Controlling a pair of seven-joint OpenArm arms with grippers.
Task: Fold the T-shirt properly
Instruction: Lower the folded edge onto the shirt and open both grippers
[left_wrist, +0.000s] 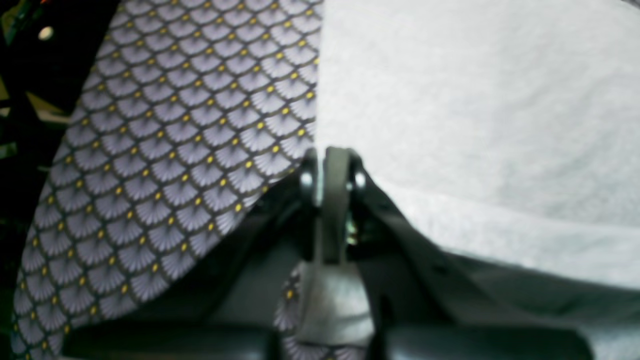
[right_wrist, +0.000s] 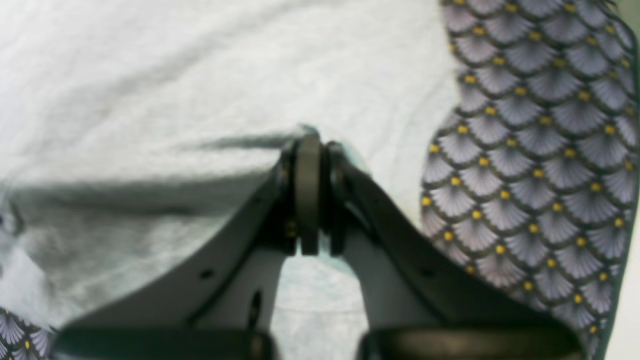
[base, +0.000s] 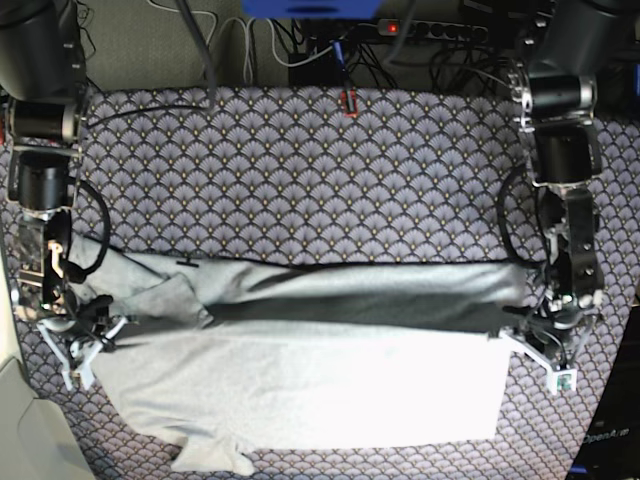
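While the T-shirt (base: 300, 390) is pinched by both grippers (left_wrist: 332, 167) (right_wrist: 310, 150), the fold could be skewed if one edge is pulled unevenly.

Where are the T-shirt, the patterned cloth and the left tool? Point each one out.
T-shirt (base: 330, 385): base view, middle of its flat front panel.
Patterned cloth (base: 320, 180): base view, bare stretch above the shirt.
Left tool (left_wrist: 332, 155): left wrist view, its closed tips at the shirt's edge.

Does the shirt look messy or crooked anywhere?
Yes. The light grey cotton T-shirt is neat along its straight right edge, but on the left its sleeves are bunched and crumpled: one near the right gripper, one sticking out at the bottom left corner.
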